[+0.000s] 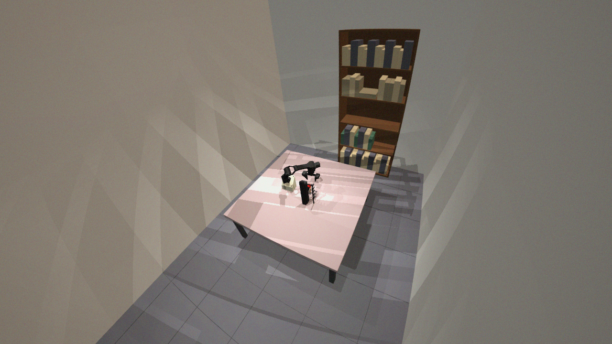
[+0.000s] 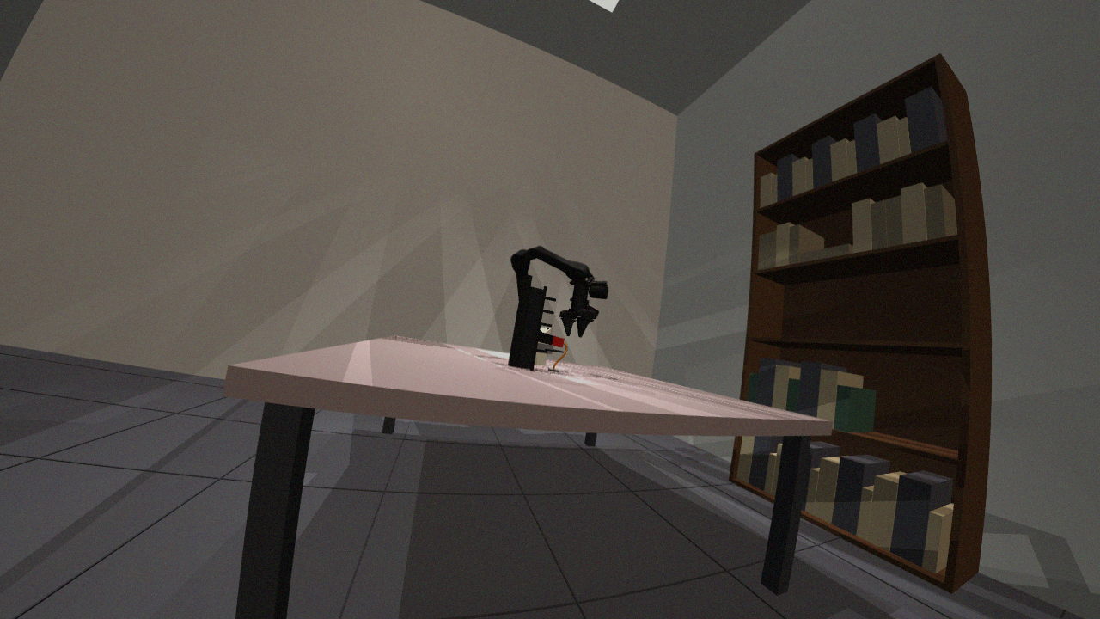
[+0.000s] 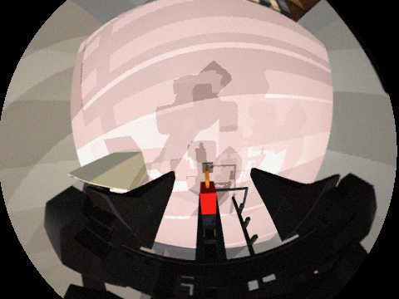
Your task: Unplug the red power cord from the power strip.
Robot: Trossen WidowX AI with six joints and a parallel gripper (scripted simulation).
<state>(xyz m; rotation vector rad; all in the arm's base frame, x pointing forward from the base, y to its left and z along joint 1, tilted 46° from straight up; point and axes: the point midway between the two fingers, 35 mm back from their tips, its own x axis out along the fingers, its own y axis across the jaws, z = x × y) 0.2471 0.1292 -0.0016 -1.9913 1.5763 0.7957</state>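
Observation:
The red plug (image 1: 309,186) (image 2: 557,340) (image 3: 208,203) is beside the upright black power strip (image 1: 304,192) (image 2: 528,327) (image 3: 199,245). Thin gold prongs show at its strip end in the wrist view. An orange cord (image 2: 566,352) (image 3: 207,178) runs from its outer end down to a small grey square (image 3: 204,170) on the table. My gripper (image 1: 311,176) (image 2: 575,334) (image 3: 214,174) is open wide and empty. Its fingers stand apart on either side of the plug in the wrist view; in the exterior view they are above and outward of it, not touching.
A pink table (image 1: 299,226) (image 2: 369,376) bears everything. A thin black frame with short arms (image 1: 313,197) (image 3: 242,224) stands close beside the strip. A cream block (image 1: 287,187) (image 3: 129,166) is at the arm's base. A bookcase (image 1: 379,109) (image 2: 953,308) stands beyond the table.

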